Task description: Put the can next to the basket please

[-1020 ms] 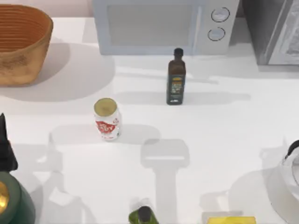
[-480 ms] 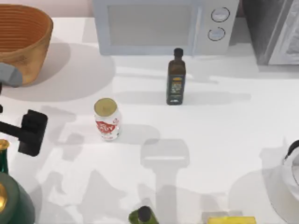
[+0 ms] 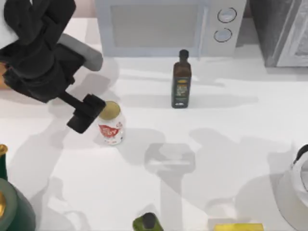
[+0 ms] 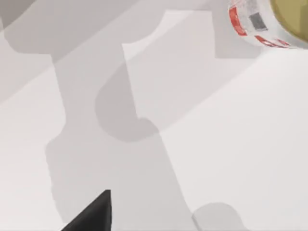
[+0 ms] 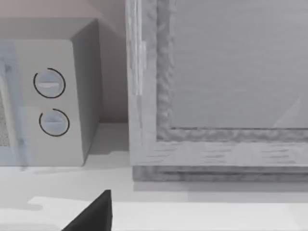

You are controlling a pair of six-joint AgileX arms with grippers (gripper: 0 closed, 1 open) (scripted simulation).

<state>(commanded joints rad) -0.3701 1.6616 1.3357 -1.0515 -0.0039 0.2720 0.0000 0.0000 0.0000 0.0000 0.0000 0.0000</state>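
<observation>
The can (image 3: 110, 124), white with red lettering and a dull gold top, stands upright left of the table's middle. It also shows in the left wrist view, the can (image 4: 269, 24) lying at that picture's edge. My left gripper (image 3: 86, 113) hangs just left of the can's top, close to it, with the bulky black arm stretching back to the far left corner. That arm covers nearly all of the basket; a tan sliver of the basket (image 3: 3, 77) peeks out at the left edge. My right arm is parked off to the right, its wrist camera facing the back wall.
A microwave (image 3: 163, 26) and a grey appliance (image 3: 284, 29) line the back. A dark glass bottle (image 3: 181, 79) stands right of the can. Along the front edge are a green bottle (image 3: 14, 211), an olive bottle (image 3: 147, 222) and a yellow item (image 3: 238, 226); a pale vessel (image 3: 298, 187) sits at the right.
My left arm has swung in from the left edge and upward across the basket. Its gripper has moved right, from well left of the can to right beside it. The can has not moved.
</observation>
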